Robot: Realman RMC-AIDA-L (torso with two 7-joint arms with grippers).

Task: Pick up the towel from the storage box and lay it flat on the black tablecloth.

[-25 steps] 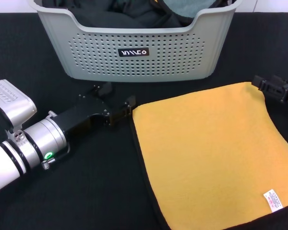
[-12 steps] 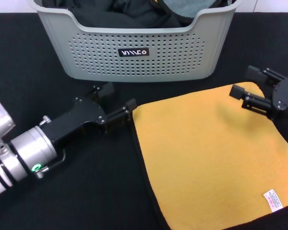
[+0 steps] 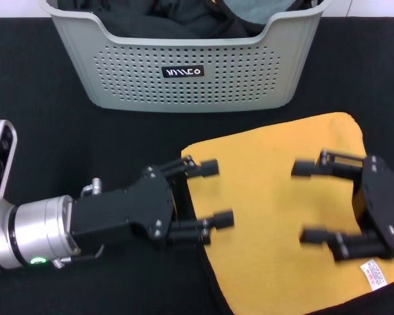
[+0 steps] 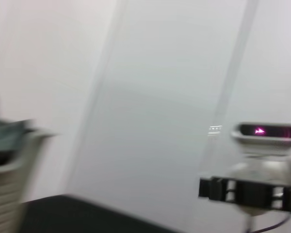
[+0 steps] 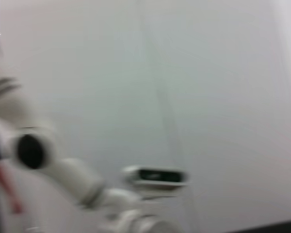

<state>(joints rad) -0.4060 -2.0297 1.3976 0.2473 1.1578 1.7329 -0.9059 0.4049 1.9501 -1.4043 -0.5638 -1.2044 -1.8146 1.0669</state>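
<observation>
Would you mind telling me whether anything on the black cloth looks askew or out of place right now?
Nothing stands out. The towel lies flat, yellow face up, on the black tablecloth in front of the storage box. Both tools, left and right, are open above it and hold nothing.

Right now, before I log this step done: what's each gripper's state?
Left gripper: open, holding nothing, over the towel's left edge.
Right gripper: open, holding nothing, over the towel's right part.
</observation>
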